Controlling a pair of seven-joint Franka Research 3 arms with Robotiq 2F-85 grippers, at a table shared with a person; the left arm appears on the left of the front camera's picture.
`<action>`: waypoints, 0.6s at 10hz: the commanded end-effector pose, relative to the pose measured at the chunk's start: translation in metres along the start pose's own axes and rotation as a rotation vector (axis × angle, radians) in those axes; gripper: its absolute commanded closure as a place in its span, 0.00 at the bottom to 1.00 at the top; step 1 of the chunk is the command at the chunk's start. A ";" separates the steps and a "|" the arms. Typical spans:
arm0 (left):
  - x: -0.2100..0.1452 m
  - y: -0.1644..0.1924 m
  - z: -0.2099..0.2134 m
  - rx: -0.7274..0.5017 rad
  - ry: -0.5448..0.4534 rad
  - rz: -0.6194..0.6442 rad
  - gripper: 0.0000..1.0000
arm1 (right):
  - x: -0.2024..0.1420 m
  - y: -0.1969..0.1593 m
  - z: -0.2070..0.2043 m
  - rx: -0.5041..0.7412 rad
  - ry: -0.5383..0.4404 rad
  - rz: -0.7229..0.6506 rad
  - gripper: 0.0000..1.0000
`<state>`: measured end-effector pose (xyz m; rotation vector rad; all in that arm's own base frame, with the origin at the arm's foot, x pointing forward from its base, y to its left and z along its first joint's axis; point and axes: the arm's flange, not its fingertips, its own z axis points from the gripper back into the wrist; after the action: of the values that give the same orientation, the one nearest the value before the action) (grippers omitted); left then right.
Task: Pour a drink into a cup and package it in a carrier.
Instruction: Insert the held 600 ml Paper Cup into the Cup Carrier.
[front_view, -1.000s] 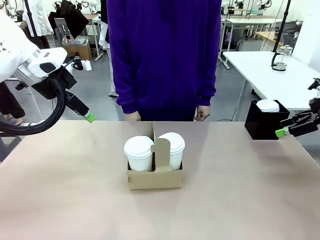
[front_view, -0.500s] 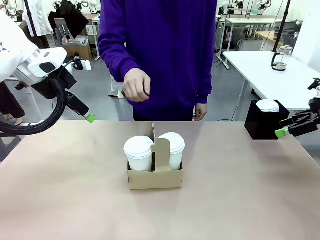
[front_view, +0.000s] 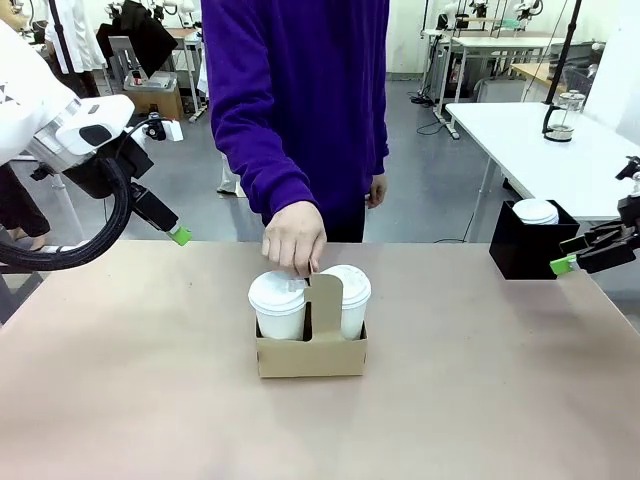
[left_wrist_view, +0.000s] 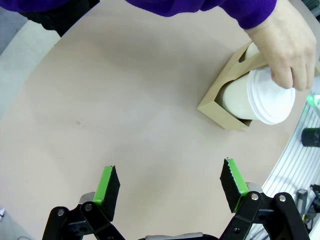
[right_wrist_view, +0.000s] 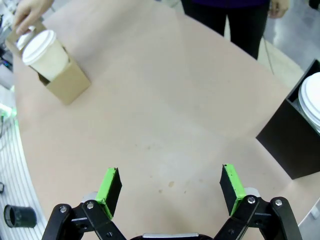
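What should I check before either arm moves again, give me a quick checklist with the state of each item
1. Both cups lidded and seated in the carrier: ok.
2. Carrier upright on the table: ok.
3. Person's hand away from the carrier: not ok, it is at the handle.
4. Left gripper open, holding nothing: ok.
5. Right gripper open, holding nothing: ok.
6. Cups filled: cannot tell, lids hide the contents.
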<state>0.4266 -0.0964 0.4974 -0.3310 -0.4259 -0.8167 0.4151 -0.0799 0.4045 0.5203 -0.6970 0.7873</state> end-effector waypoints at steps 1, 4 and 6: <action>-0.001 0.000 0.001 0.008 0.010 -0.001 0.00 | -0.001 0.000 0.002 0.006 -0.002 0.012 0.00; -0.001 0.000 0.001 0.008 0.010 -0.001 0.00 | -0.001 0.000 0.002 0.006 -0.002 0.012 0.00; -0.001 0.000 0.001 0.008 0.010 -0.001 0.00 | -0.001 0.000 0.002 0.006 -0.002 0.012 0.00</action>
<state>0.4266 -0.0964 0.4974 -0.3310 -0.4259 -0.8167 0.4151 -0.0798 0.4045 0.5204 -0.6970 0.7874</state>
